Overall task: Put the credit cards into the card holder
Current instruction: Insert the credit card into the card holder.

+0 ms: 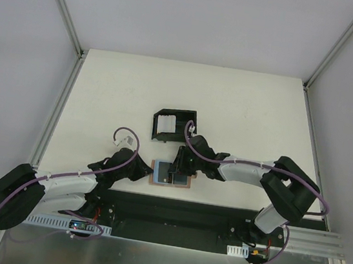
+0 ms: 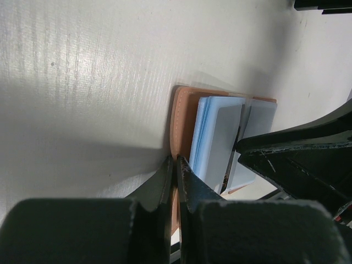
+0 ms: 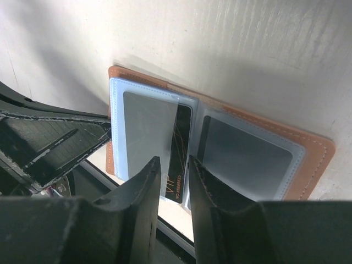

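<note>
The tan card holder [image 1: 186, 184] lies open near the table's front edge, with clear sleeves inside. My left gripper [image 2: 176, 159] is shut on its left leather edge [image 2: 184, 118]. Pale grey windows sit in the left and right sleeves. A black card marked VIP [image 3: 179, 165] lies along the fold, partly under the left sleeve and sticking out on the fold side. My right gripper [image 3: 174, 159] hovers right over that card with its jaws a little apart; I see nothing pinched between them.
A black open-sided box [image 1: 174, 124] stands just behind the card holder. The dark mounting rail [image 1: 173, 209] runs right in front of it. Both arms crowd the card holder from either side.
</note>
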{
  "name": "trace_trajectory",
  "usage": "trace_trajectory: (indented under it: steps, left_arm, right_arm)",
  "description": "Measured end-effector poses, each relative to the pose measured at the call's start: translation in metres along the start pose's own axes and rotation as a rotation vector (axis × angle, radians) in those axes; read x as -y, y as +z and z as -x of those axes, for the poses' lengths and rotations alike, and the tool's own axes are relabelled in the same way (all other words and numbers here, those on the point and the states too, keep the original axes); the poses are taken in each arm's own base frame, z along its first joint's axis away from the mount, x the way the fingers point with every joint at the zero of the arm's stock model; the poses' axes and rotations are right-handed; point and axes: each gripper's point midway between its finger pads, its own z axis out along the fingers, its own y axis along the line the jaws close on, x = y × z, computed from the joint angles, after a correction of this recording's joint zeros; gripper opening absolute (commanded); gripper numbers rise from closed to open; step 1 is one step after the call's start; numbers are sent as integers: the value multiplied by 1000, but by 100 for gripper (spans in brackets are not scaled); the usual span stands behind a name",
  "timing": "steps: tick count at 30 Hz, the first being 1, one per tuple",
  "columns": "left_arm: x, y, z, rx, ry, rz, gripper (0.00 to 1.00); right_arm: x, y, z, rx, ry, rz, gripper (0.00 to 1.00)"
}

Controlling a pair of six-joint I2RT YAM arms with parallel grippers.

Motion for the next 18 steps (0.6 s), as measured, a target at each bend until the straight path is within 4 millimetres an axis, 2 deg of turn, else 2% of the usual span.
trace_trajectory:
  steps: [7, 18]
  left_arm:
    - [0, 0, 0, 0, 0, 0, 0]
    - [0, 0, 0, 0, 0, 0, 0]
  right_arm:
    - [-2, 6, -8, -42, 0, 15, 28]
    - [-7, 5, -8, -52, -6, 13, 19]
